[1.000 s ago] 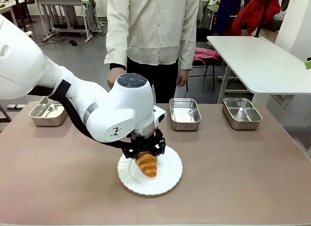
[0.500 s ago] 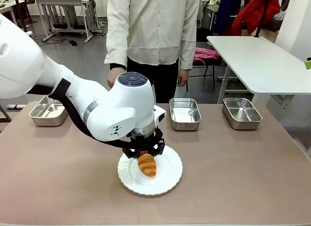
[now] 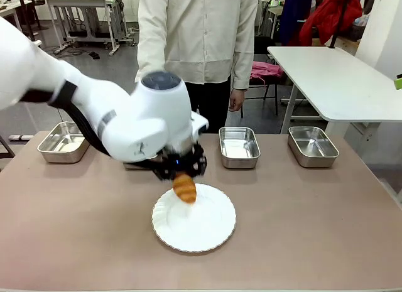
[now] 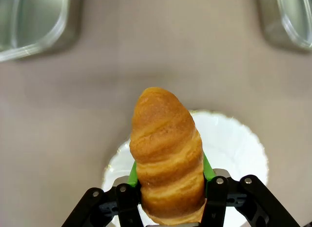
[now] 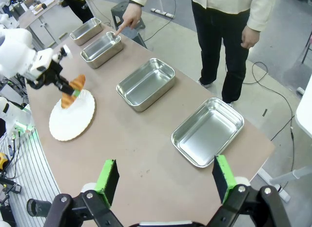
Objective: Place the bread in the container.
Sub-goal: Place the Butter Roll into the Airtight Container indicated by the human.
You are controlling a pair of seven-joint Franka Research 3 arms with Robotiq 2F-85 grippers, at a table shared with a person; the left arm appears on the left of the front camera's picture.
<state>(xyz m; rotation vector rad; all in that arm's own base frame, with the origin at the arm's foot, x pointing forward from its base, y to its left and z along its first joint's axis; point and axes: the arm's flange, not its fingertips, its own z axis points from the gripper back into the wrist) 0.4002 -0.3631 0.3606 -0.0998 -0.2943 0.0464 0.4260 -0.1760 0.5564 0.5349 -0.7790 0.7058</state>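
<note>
The bread is a golden-brown ridged croissant, and my left gripper is shut on it, holding it a little above the far rim of a white scalloped plate. In the left wrist view the bread stands up between the green pads, with the plate beneath. Several identical steel containers line the far side. In the right wrist view a person's finger points at one container, and the bread hangs over the plate. My right gripper is open, high above the table's right end.
Other steel pans sit at the far left, the centre and the right. The person stands at the far edge, behind my left arm. Bare brown tabletop lies around the plate.
My left gripper closed tighter on the bread, lifted it off the plate and carried it toward the far side and slightly left.
</note>
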